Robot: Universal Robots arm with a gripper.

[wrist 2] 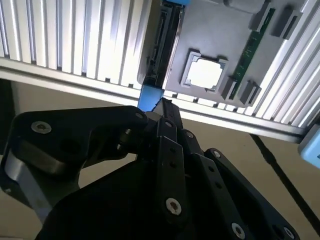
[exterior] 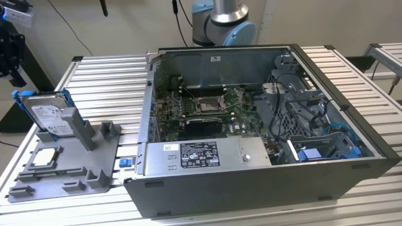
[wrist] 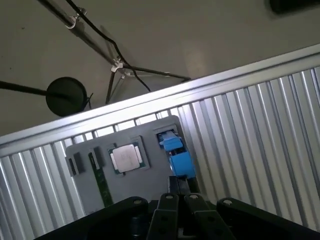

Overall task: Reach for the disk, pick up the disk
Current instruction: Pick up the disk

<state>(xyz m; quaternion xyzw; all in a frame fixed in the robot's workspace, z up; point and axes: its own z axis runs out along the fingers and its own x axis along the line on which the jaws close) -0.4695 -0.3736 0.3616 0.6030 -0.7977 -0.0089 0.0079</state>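
The disk (exterior: 47, 113), a silver drive with a white label in a blue bracket, stands upright in a slot at the far end of the grey holder (exterior: 72, 169), on the exterior view's left. Both wrist views look down on it edge-on: its dark edge (wrist 2: 162, 40) and its blue bracket top (wrist: 180, 162). My gripper (wrist 2: 162, 107) (wrist: 177, 184) hangs above the disk, its black tip right beside the blue bracket. I cannot tell whether it touches the disk.
In the holder lie a square silver chip (exterior: 45, 157) (wrist 2: 206, 72) (wrist: 126, 157) and a green memory stick (wrist 2: 247, 55) (wrist: 100, 180). An open computer case (exterior: 251, 132) takes up the ribbed table's (exterior: 107, 89) middle. Black hardware (exterior: 11, 47) hangs at the exterior view's left edge.
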